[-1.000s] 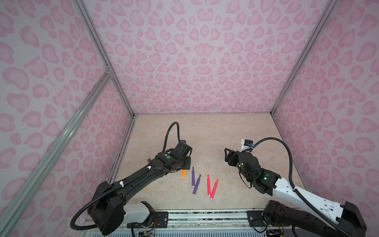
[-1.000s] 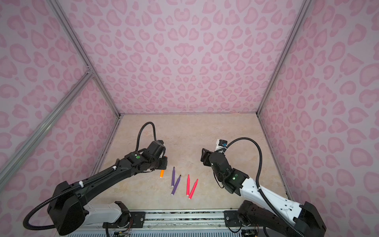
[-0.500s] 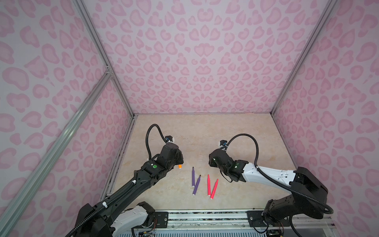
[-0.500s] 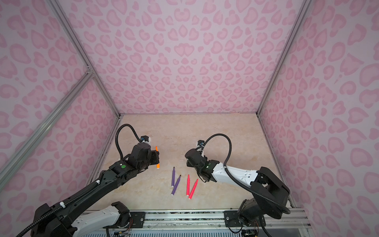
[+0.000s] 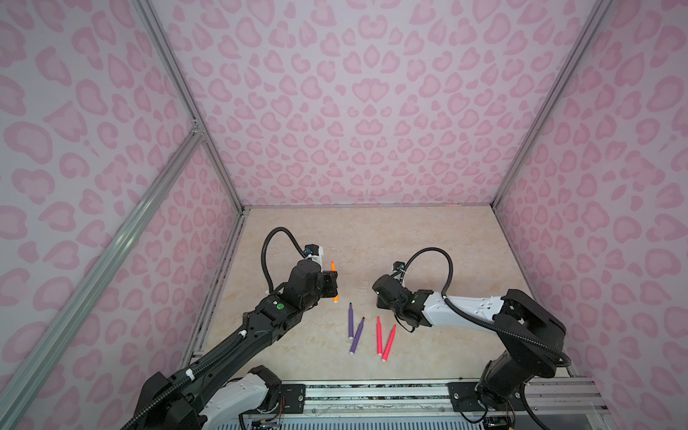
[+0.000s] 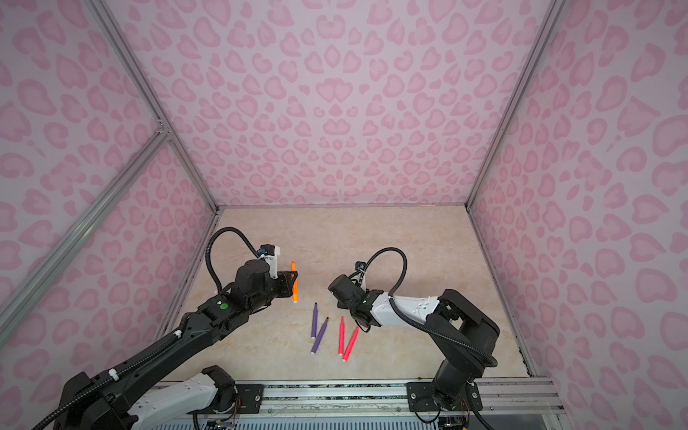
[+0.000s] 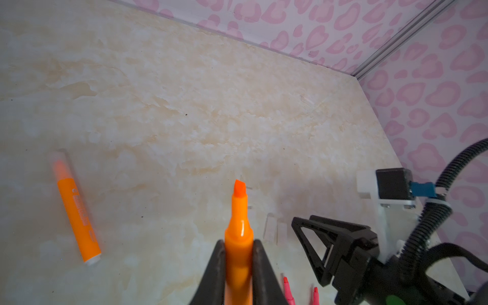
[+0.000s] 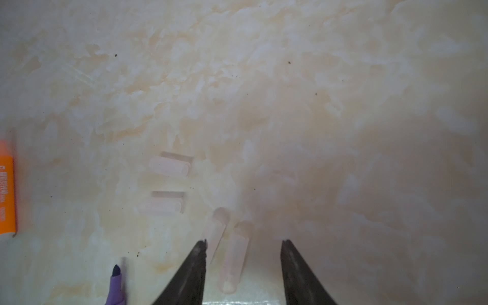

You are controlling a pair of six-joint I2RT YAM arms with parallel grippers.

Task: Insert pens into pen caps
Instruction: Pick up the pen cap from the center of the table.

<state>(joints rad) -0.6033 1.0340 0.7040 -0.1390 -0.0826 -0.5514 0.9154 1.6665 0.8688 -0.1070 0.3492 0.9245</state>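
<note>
Four clear pen caps [image 8: 169,165] lie on the desk [image 8: 343,105] — one cap [image 8: 233,258] sits between the part-open right jaws. Close on its middle, mouth free — left jaws clamp the orange pen [image 7: 239,237] aloft.

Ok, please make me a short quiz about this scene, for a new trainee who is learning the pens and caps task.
1. True or false: the left gripper is shut on an orange pen whose tip is bare.
2. In a top view, how many do the purple pens and the pink-red pens lying on the table make together? A) two B) four C) six
3. In the right wrist view, what lies between the fingers of the right gripper, which is open?

Key:
1. True.
2. B.
3. A clear pen cap, not yet gripped.
</note>
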